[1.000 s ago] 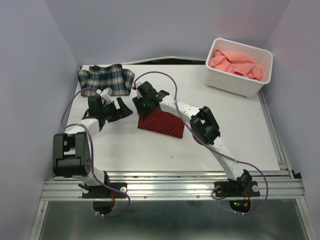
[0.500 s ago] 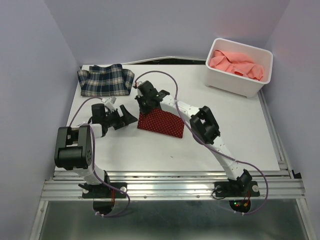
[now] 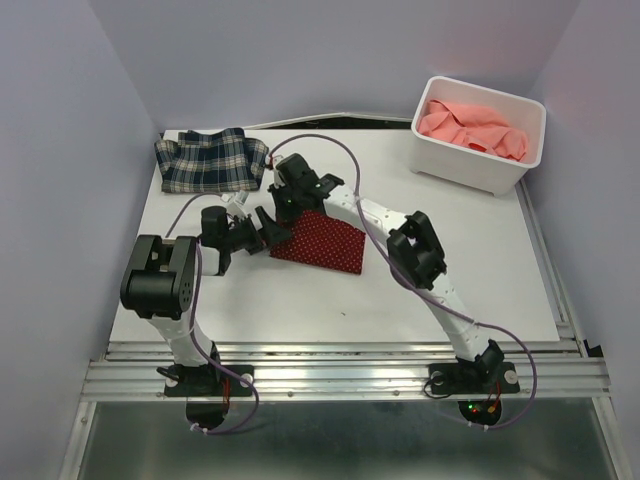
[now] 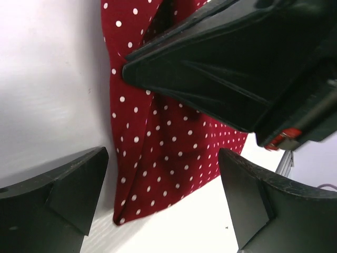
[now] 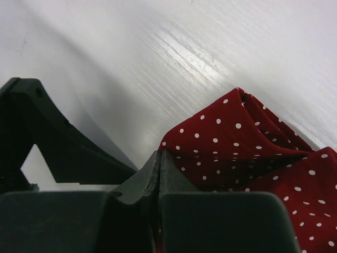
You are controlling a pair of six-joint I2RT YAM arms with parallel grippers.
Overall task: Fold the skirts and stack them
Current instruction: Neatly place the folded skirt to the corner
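The dark red dotted skirt (image 3: 325, 243) lies folded in the middle of the table. My right gripper (image 3: 285, 206) is shut on its far left corner; in the right wrist view the jaws (image 5: 159, 164) are pressed together with the dotted cloth (image 5: 253, 150) bunched beside them. My left gripper (image 3: 272, 229) is open at the skirt's left edge; in the left wrist view (image 4: 163, 161) its fingers straddle the folded edge of the skirt (image 4: 158, 142). The plaid skirt (image 3: 210, 160) lies folded at the far left corner. The salmon-pink skirt (image 3: 470, 125) lies crumpled in the bin.
The white plastic bin (image 3: 470, 172) stands at the far right corner. The two grippers are close together over the red skirt's left edge; the right gripper's dark body (image 4: 226, 68) fills the top of the left wrist view. Purple walls enclose the table.
My left gripper has moved slightly right, from below the plaid skirt to the red skirt's left edge. My right gripper shifted slightly and shut on the skirt's corner.
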